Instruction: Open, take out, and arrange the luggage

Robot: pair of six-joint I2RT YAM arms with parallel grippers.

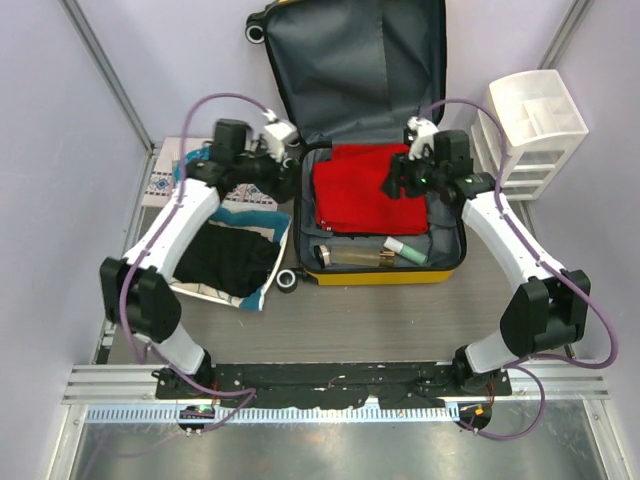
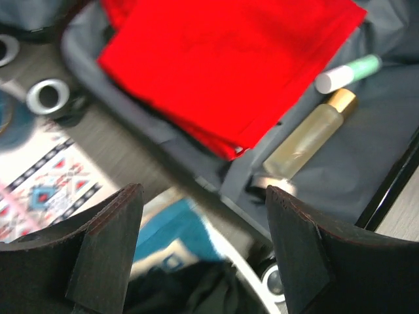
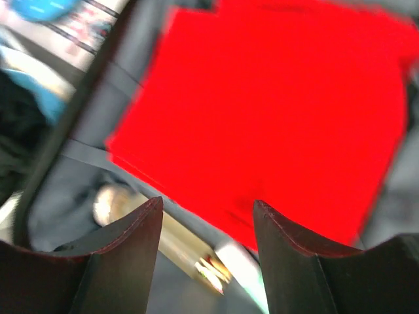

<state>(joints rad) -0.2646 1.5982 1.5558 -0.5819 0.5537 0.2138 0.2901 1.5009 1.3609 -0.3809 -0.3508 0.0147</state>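
The left jaws and right jaws hang spread, empty, over the open luggage (image 1: 370,60) holding red cloth (image 1: 360,195).

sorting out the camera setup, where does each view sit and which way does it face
Top external: above and behind the arms, looking down at the open luggage; left arm, right arm and bases show.
Left wrist: on the left arm, looking down past the open left claw at the red cloth and bottle.
Right wrist: on the right arm, looking down past the open right claw at the same cloth, blurred.
Shared: both wrist views catch the red cloth and bottle.
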